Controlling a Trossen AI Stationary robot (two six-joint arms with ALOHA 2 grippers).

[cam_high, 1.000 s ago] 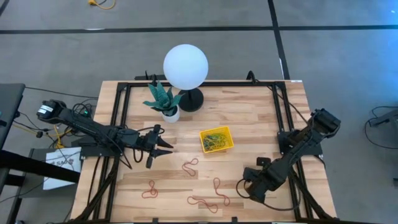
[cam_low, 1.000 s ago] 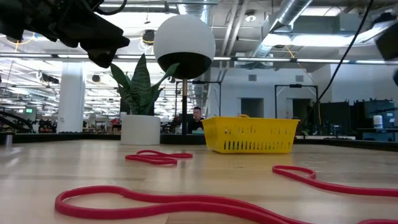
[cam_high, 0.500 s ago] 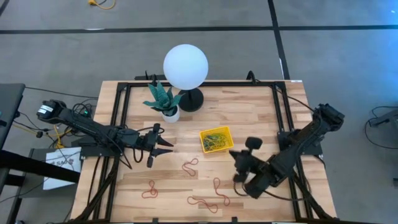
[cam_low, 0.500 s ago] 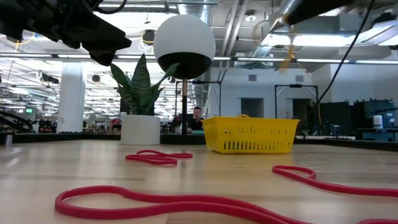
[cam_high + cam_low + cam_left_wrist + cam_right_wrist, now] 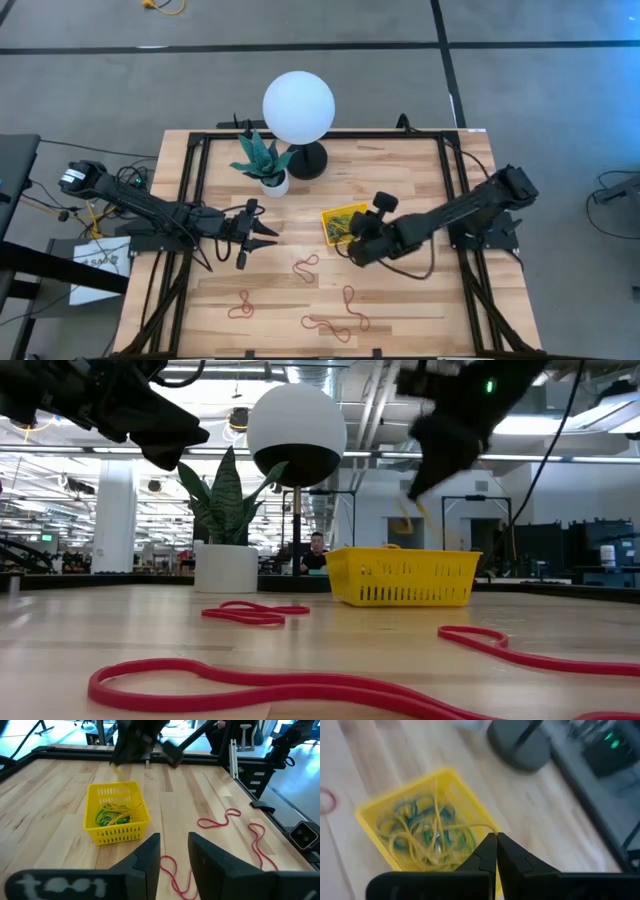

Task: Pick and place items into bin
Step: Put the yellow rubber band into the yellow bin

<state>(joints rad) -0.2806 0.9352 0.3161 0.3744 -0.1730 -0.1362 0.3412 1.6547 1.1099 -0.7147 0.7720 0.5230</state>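
Above the near corner of the bin (image 5: 349,224), the right gripper (image 5: 495,851) hangs with its fingers pressed together on a thin yellow band (image 5: 470,827), whose loop trails from the fingertips toward the tray. In the right wrist view the bin lies directly ahead of and below those tips, already holding a tangle of yellow, green and blue bands (image 5: 422,837). The low view shows the same gripper (image 5: 425,470) raised clear over the tray's rim, with the yellow strand dangling under it. So the release, as I judge it, turns on whether the tips stand over the basket's inside or only over its edge; from the high view they seem at the edge nearest the right arm, and a small reach inward looks wise.

The left gripper (image 5: 258,235) waits well apart at the left side of the table, fingers apart and holding nothing, pointing toward the bin.

Red bands (image 5: 337,324) lie loose on the wood nearer the front edge, between the two arms, most of them in twisted loops at various angles; the one (image 5: 305,265) closest to the bin sits nearer the left gripper.
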